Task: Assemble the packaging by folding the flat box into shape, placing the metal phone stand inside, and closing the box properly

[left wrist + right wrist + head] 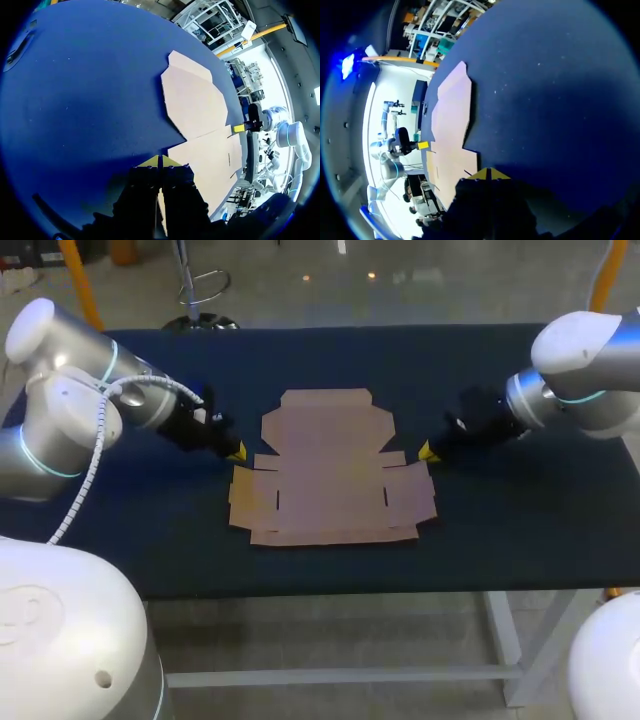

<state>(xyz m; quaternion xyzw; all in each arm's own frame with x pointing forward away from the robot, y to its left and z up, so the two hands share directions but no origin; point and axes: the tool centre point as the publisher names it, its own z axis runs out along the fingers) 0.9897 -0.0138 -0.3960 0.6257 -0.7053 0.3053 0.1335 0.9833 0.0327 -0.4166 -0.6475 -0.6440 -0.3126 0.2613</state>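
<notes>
Head view first: flat box (330,465) flanked by two empty grippers.
Shows it unfolded on the table (500,530), widest side to side; left gripper (236,452) just beside its left notch, right gripper (427,452) just beside the right, equally near, both pointing inward. From left wrist view, yellow tips pressed together on nothing, flat box (195,105) just ahead. From right wrist view, likewise pinched empty, flat box (452,115) ahead, left gripper (423,145) beyond its far edge.

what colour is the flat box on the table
The flat box is plain light brown cardboard, clearest in the head view.
</notes>
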